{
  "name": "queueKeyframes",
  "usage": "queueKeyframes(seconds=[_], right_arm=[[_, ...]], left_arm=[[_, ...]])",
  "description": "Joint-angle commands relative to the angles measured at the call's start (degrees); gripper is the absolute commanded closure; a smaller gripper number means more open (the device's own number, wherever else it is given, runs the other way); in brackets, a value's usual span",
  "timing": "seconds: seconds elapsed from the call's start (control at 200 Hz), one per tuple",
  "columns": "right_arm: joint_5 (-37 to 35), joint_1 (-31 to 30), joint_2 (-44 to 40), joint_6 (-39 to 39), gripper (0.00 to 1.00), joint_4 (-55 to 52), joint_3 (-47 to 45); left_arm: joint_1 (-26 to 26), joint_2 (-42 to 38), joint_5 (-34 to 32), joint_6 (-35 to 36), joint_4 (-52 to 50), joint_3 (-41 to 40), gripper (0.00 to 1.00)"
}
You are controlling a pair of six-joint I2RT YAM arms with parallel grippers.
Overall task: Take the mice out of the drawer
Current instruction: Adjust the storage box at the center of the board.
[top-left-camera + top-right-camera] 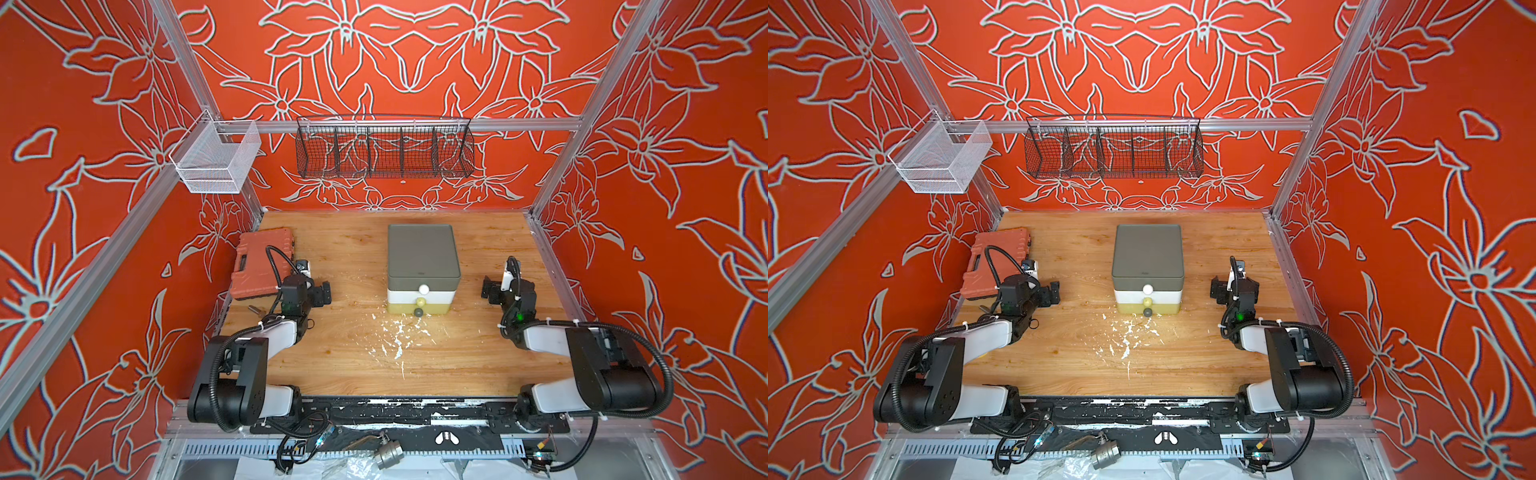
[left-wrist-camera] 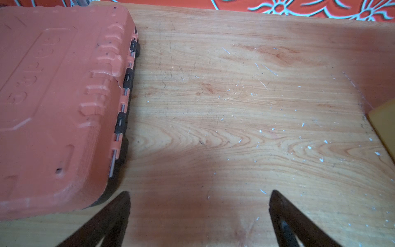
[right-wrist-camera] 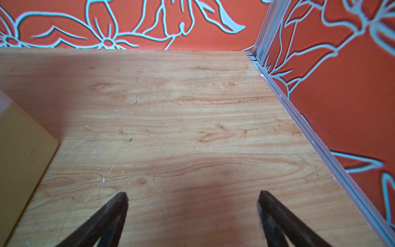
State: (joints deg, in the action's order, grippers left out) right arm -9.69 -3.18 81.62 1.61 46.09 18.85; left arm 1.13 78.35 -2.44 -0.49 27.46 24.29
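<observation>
In a top view, your three-drawer box stands mid-worktop with every drawer pushed in, so you cannot see the mice. Your left pincer and right pincer hover spread wide, empty, either side of it.

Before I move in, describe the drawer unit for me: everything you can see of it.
The drawer unit is a plastic-looking box of three stacked tiers: grey-green on top, white in the middle, olive-yellow at the bottom. Fronts carry round knobs: white knob, yellow knob, dark grey knob. All drawers look shut, contents hidden. It stands upright on the table, centred, touched by nothing else.
</observation>
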Motion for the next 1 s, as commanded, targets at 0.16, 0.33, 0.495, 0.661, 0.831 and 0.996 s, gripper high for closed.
queueKeyframes(seconds=[0.16,0.33,0.495,0.661,0.831,0.996], right_arm=[[-0.67,0.31,-1.89,-0.81,0.02,1.95,-1.99],[-3.26,0.26,-11.39,0.13,0.02,-5.85,-2.17],[-6.53,0.4,-23.2,4.28,0.02,-24.82,2.92],[-5.48,0.47,-31.03,17.55,0.02,-39.91,8.39],[3.72,0.65,-40.59,29.91,0.02,-48.82,9.55],[13.15,0.45,-44.13,34.43,0.02,-59.64,14.95]], left_arm=[[0.28,-2.88,2.49,0.56,-5.44,2.07,0.02],[0.34,-7.35,3.14,0.42,-14.66,5.42,0.02],[0.23,-17.56,1.45,-3.55,-20.6,5.59,0.02],[0.3,-30.15,-3.73,-19.3,-26.51,6.7,0.02],[0.45,-38.95,-6.56,-33.62,-33.93,6.3,0.02],[0.36,-40.98,5.6,-39.92,-40.81,9.25,0.02]])
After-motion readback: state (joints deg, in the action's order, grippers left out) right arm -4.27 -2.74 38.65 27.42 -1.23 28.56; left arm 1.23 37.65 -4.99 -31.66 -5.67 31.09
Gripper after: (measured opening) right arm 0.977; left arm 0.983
